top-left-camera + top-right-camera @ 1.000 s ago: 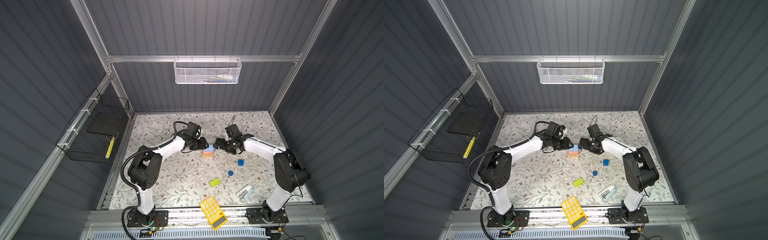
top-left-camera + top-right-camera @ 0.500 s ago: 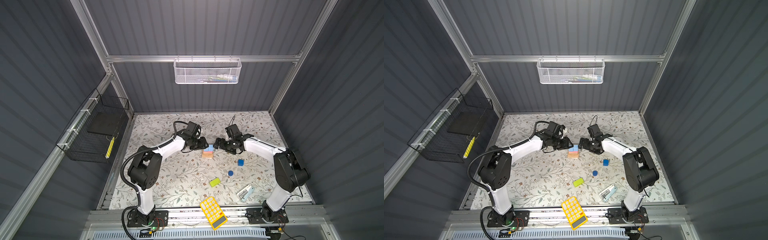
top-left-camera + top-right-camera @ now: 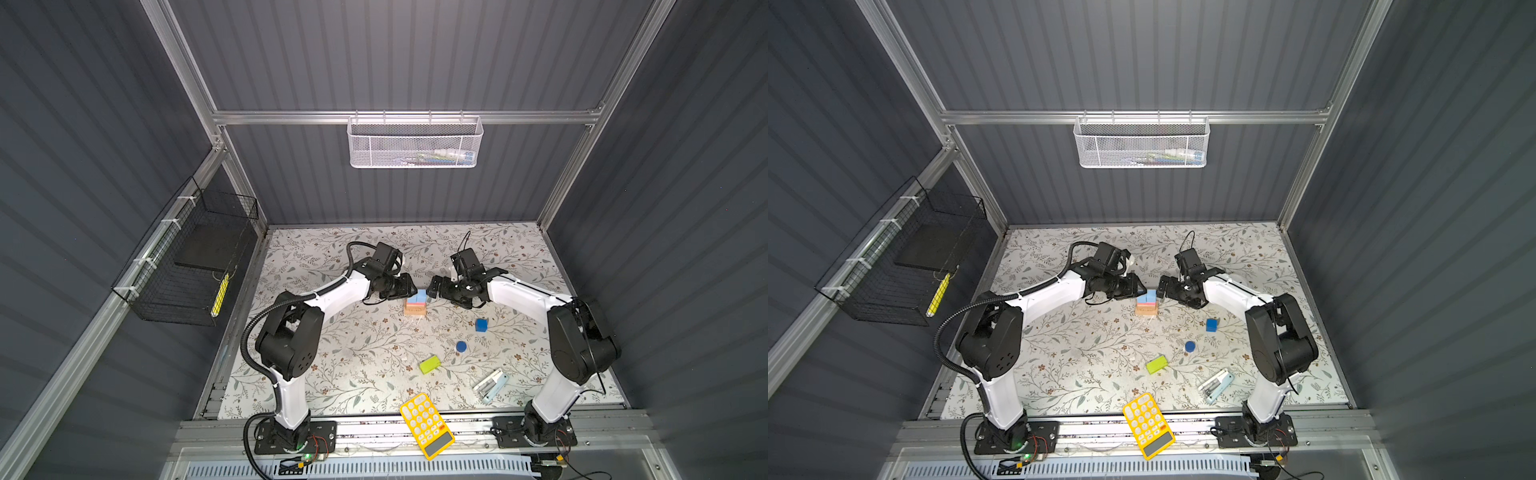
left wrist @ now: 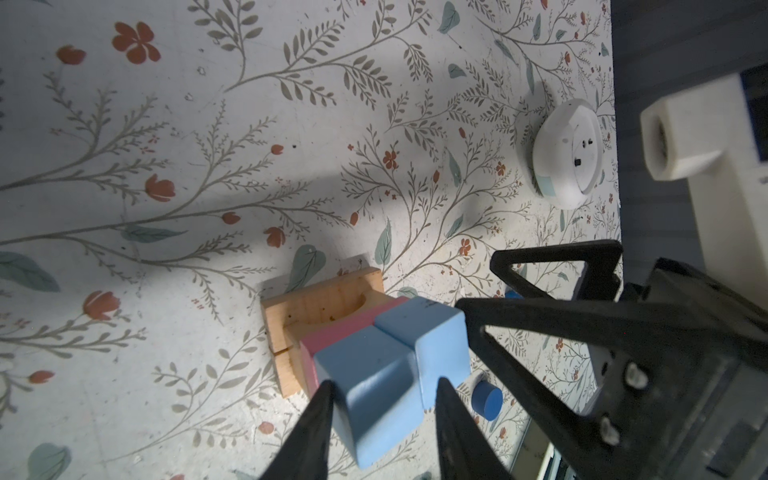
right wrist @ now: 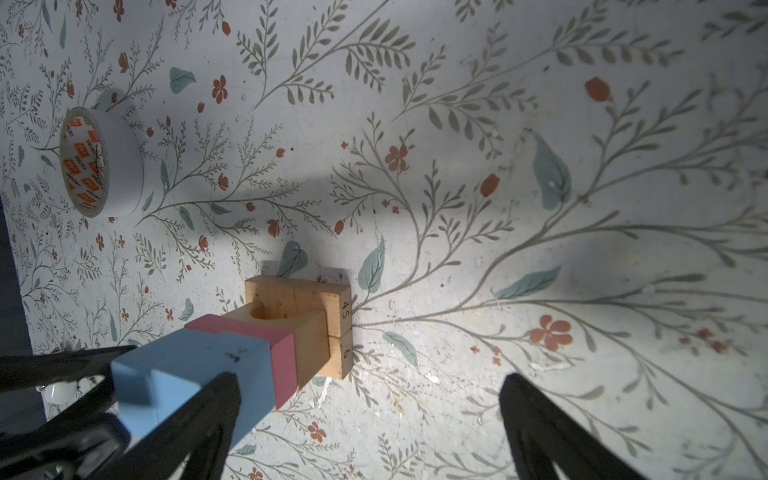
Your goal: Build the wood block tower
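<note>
The left gripper [image 3: 409,289] clamps a light-blue cube [image 4: 374,399] atop the tower [image 3: 415,306] (a second light-blue cube [image 4: 419,328] sits flush beside it, both on the pink bar [image 5: 284,357] over tan bars [image 5: 291,303]), and just past the stack the right gripper [image 3: 433,287] gapes wide, holding nothing.

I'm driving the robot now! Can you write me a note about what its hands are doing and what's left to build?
Left gripper: jaws closed on a light-blue cube, at the top of the tower beside the second light-blue cube.
Right gripper: jaws wide open, empty, beside the tower.
Done: tan bars at the base, pink bar on them, light-blue cubes above.
To do: release the cube, then add the lime-green bar, dark-blue cube and dark-blue cylinder, all loose on the table.
</note>
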`<state>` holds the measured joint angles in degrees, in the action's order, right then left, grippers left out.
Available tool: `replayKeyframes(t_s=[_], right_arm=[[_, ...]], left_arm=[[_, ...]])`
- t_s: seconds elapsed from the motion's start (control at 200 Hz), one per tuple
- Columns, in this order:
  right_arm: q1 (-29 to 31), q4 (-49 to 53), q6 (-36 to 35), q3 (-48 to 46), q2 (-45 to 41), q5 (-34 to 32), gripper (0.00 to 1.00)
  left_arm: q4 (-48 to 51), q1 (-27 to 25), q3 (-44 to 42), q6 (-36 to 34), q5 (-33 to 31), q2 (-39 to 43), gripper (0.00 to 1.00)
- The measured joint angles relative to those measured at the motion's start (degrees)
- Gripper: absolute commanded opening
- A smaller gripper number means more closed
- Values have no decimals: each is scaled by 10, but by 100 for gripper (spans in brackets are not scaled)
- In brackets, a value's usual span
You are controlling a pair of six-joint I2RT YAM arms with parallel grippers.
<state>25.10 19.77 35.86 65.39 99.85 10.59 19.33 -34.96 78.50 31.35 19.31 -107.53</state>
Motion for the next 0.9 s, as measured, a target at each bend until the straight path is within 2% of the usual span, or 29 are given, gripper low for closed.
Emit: replayKeyframes(t_s=[0.24,0.45,0.9], right_arm=[[0,0,1,0,0,1,99],[0,0,1,0,0,2,99],[0,7,2,0,-5,-10,99]], left_arm=[[0,0,0,0,0,0,43],[1,0,0,0,-1,0,53],[6,0,2,0,-15,0,55]])
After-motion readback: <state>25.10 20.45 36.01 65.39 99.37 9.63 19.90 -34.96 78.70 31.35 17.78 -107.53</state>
